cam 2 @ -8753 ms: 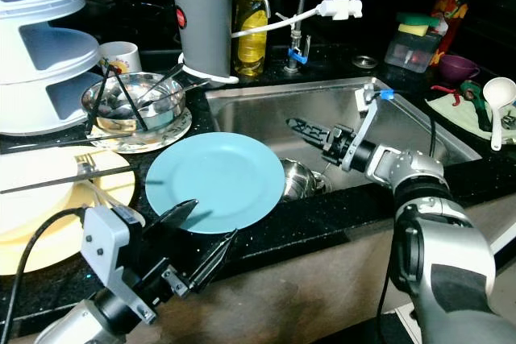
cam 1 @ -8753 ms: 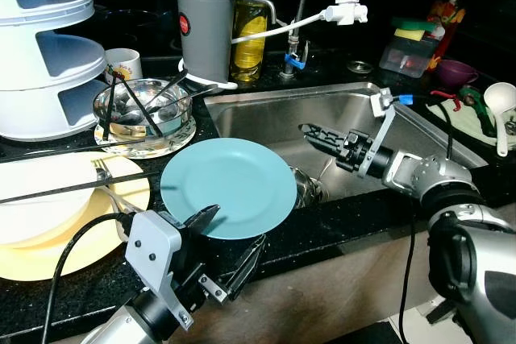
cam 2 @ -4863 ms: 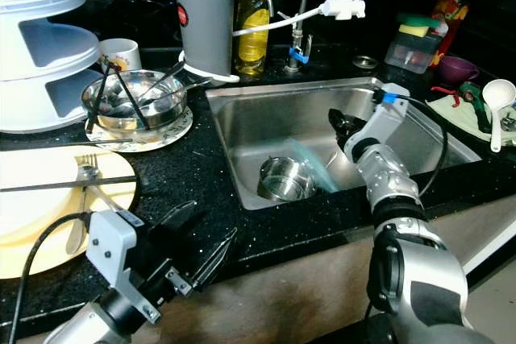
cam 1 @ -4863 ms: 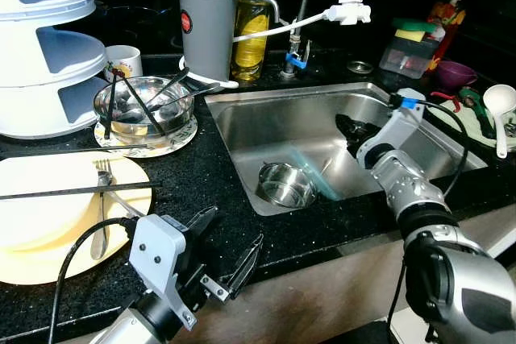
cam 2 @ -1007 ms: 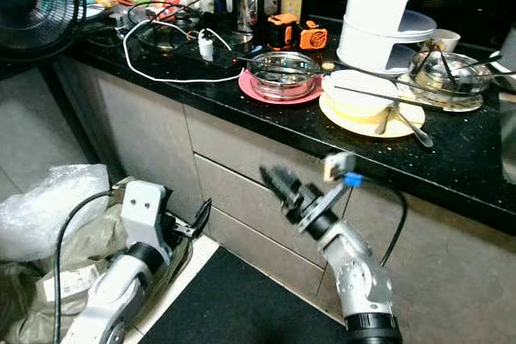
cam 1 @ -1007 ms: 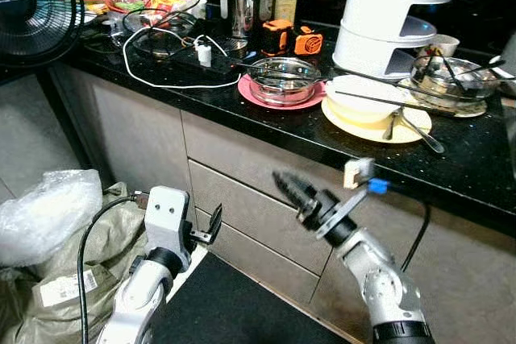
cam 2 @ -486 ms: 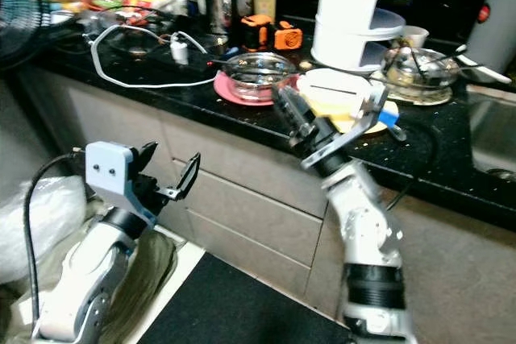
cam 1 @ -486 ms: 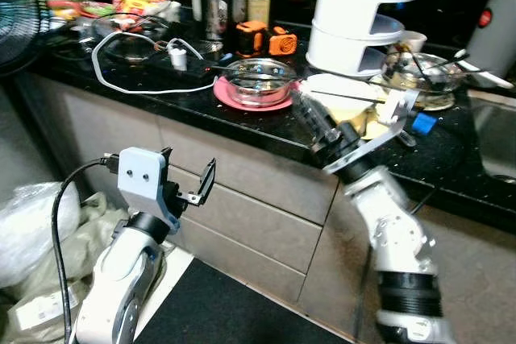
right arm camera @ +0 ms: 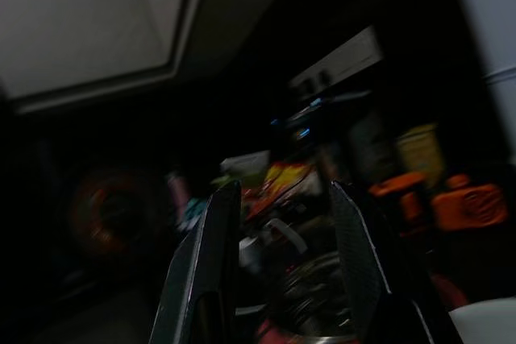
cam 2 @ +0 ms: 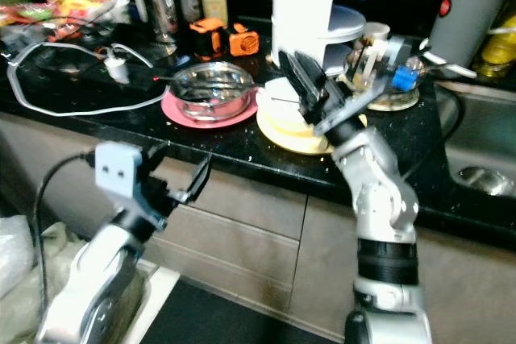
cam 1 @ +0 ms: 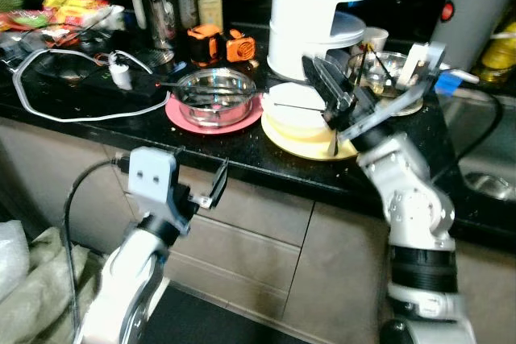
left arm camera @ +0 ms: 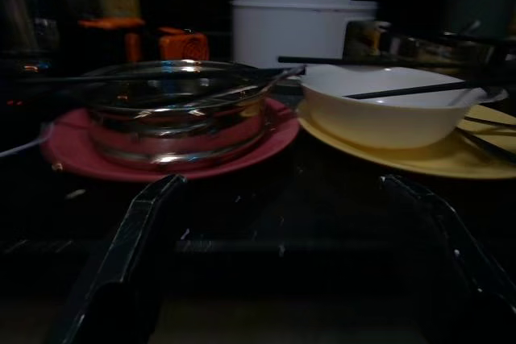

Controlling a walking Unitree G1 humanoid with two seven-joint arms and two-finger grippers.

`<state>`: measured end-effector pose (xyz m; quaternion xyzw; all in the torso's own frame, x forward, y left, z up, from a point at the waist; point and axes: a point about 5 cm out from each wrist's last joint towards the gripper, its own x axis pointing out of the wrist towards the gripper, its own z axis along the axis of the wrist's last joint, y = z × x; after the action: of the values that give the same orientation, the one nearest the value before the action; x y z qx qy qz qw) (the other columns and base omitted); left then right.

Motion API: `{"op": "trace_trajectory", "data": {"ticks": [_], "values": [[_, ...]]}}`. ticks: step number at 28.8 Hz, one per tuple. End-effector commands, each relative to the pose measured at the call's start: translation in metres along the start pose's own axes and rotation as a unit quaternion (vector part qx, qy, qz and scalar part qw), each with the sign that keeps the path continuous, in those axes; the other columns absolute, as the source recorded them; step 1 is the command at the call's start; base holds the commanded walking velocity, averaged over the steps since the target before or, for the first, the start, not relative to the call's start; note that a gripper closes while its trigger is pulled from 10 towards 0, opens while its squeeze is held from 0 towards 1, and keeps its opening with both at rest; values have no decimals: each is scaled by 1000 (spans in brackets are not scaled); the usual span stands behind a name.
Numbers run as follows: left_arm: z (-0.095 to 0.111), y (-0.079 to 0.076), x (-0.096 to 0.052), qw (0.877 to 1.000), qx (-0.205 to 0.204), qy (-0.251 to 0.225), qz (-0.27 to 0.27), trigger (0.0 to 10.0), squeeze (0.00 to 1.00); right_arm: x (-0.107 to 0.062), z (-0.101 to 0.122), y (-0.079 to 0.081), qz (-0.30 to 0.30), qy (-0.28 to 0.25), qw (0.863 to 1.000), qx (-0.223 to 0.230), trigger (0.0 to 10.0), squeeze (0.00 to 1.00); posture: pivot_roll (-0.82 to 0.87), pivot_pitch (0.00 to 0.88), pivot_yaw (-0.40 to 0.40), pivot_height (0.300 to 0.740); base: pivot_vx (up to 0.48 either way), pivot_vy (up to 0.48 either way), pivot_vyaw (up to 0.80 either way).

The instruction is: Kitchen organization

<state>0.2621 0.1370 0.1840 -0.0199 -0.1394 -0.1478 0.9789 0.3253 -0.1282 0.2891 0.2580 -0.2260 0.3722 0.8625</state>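
Right gripper [cam 1: 329, 86] hangs over the yellow plate [cam 1: 306, 144], jaws parted and empty, likely lining up a pickup. Left gripper [cam 1: 201, 184] waits below the tabletop [cam 1: 97, 106] edge, jaws released.

White cable [cam 1: 60, 110] with plug, far left; two orange gadgets [cam 1: 216, 44] behind it; snack packets [cam 1: 76, 7] at far left; grey cabinet drawers [cam 1: 250, 231] below.

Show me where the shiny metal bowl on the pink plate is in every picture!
Left eye view: metal bowl, left of centre, on the pink plate.
Right eye view, same spot.
Left wrist view, left of the white bowl.
Right wrist view: too dark and blurred to tell.
Shared landmark: the white bowl.
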Motion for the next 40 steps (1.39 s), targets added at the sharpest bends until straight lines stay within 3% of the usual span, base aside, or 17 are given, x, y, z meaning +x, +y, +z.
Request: {"op": "trace_trajectory", "data": {"ticks": [1, 8, 10, 13, 15, 16, 18, 19, 21, 22, 23, 24, 26, 34, 37, 38, 40], "values": [[0, -5, 0, 1000, -4, 5, -13, 10000, 0, -4, 14, -2, 0, -29, 1000, -1, 10000, 0, 37, 0, -35, 740, 454, 0, 0], [4, -15, 0, 999, -3, 2, -41, 10000, 0, -3, 25, -1, 19, -20, 999, -42, 10000, 0, 43, 0, -38, 740, 453, 0, 0], [3, -20, -2, 998, -10, 6, -57, 10000, 0, -2, 32, 0, 41, 5, 995, -90, 10000, 0, 43, 0, -38, 740, 442, 0, 0], [-1, -36, -11, 993, -42, 23, -110, 10000, 0, -3, 37, 5, 107, 88, 974, -177, 10000, 0, 43, 0, -42, 740, 245, 0, 0], [-6, -53, -23, 983, -55, 43, -172, 10000, 0, -8, 27, 10, 172, 192, 933, -250, 10000, 0, 43, 0, -44, 740, 0, 0, 0], [-6, -53, -23, 983, -55, 43, -172, 10000, 0, -8, 27, 10, 172, 192, 933, -250, 10000, 0, 43, 0, -44, 740, 0, 0, 0], [-9, -59, -29, 979, -56, 56, -190, 10000, 0, -9, 19, 13, 207, 257, 902, -279, 10000, 0, 42, 0, -44, 740, 0, 0, 0], [-12, -60, -31, 979, -55, 62, -187, 10000, 0, -7, 16, 16, 216, 278, 891, -288, 10000, 125, 38, 0, -43, 740, 0, 0, 0], [-12, -60, -31, 979, -55, 62, -187, 10000, 0, -7, 16, 16, 216, 278, 891, -288, 10000, 125, 38, 0, -43, 740, 0, 0, 0], [-15, -61, -35, 979, -54, 71, -184, 10000, 0, -3, 13, 21, 238, 292, 878, -296, 10000, 1000, 41, 0, -46, 740, 0, 0, 0], [-19, -64, -40, 978, -52, 84, -184, 10000, 0, 3, 10, 30, 280, 312, 851, -316, 10000, 1000, 47, 0, -50, 740, 0, 0, 0], [-19, -64, -40, 978, -52, 84, -184, 10000, 0, 3, 10, 30, 280, 312, 851, -316, 10000, 1000, 47, 0, -50, 740, 0, 0, 0], [-20, -65, -45, 976, -50, 94, -190, 10000, 0, 2, 11, 33, 315, 344, 821, -327, 10000, 1000, 51, 0, -56, 740, 0, 0, 0], [-24, -68, -58, 969, -52, 121, -209, 10000, 0, -1, 15, 23, 321, 427, 756, -377, 10000, 1000, 52, 0, -71, 740, 0, 0, 0], [-25, -68, -60, 968, -54, 124, -210, 10000, 0, 1, 15, 17, 302, 441, 750, -389, 10000, 1000, 52, 0, -71, 740, 0, 0, 0], [-25, -69, -61, 968, -58, 127, -210, 10000, 0, 4, 14, 11, 276, 447, 751, -399, 10000, 827, 52, 0, -73, 740, 0, 0, 0], [-25, -69, -62, 967, -60, 128, -211, 10000, 0, 6, 14, 7, 263, 449, 752, -404, 10000, 827, 52, 0, -73, 740, 0, 0, 0]]}}
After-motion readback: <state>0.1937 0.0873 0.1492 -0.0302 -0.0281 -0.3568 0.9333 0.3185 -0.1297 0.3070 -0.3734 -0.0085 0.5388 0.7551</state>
